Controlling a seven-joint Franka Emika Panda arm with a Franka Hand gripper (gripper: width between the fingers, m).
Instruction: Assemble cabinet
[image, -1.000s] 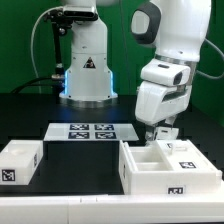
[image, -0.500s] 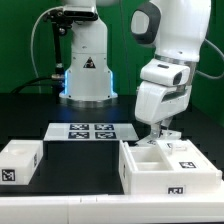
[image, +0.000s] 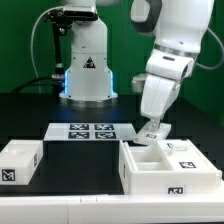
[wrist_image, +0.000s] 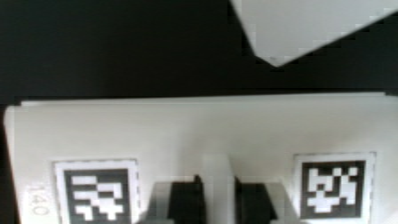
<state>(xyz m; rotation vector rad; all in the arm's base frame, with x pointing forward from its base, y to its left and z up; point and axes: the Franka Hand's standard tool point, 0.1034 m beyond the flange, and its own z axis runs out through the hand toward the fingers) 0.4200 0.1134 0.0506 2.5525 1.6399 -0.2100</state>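
The black table (image: 30, 112) carries everything, and the white arm (image: 172, 70) leans over its far side at the exterior view's right, tilted rather than plumb. The cabinet (image: 145, 180), a big hollow white box lying open side up with its inner divider showing, sits at the front of the table on the exterior view's right. The marker board (image: 90, 131) lies flat near the middle, and a small white block (image: 20, 160) rests well apart at the exterior view's left. Just behind the cabinet's far corner, a tagged panel (image: 153, 132) hangs at the end of the arm. In the wrist view it (wrist_image: 196, 130) is a flat white face with a tag on each side. The tool (image: 155, 123) is closed down tight, its dark fingers (wrist_image: 175, 200) pinching a raised handle on that panel between the two tags, so it looks to have the piece in hand. Whether the panel is clear of the table I cannot tell. The step in hand seems to be fetching a loose part for the box. The next move probably calls for carrying it over the cabinet, squaring it up, and lowering it into place without its slipping in so narrow a grip.
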